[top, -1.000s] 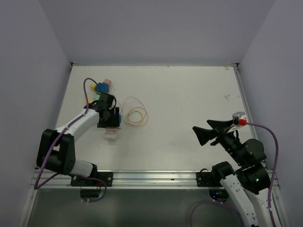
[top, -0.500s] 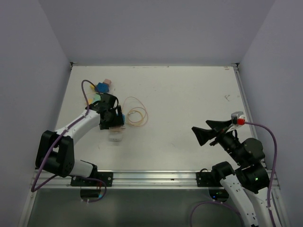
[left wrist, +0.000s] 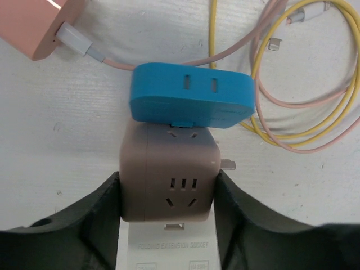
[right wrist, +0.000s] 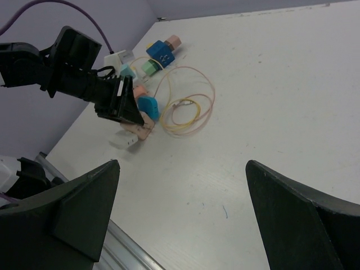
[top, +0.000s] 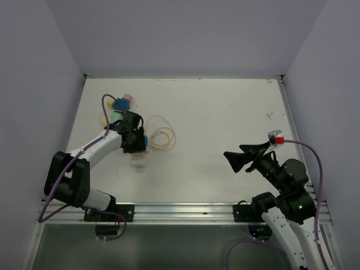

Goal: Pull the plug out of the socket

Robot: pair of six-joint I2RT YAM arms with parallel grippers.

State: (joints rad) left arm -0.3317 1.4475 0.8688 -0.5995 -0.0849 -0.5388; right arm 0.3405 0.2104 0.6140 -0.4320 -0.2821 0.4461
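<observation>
Two cables (left wrist: pixel 212 28), perhaps eight adapters (left wrist: pixel 191 104)

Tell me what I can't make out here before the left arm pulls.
- Left wrist: white socket strip mostly hidden under the brown cube plug, cut by the bottom edge; prongs mostly unseen.
- Left wrist: pink block cropped at the top-left corner.
- Top view: left gripper covers the plug; all too small.

White table (top: pixel 225 112), faint scuffs (top: pixel 270 116) far right. Left side: white socket strip (left wrist: pixel 169 247) flat on top, brown cube plug (left wrist: pixel 169 174) at its far end, blue plug (left wrist: pixel 191 101) touching cube. Yellow and pink cables (top: pixel 161 136) coiled just right. Far left: blue block (right wrist: pixel 162 52), pink block (right wrist: pixel 173 41), green block (right wrist: pixel 147 68) clustered.
</observation>
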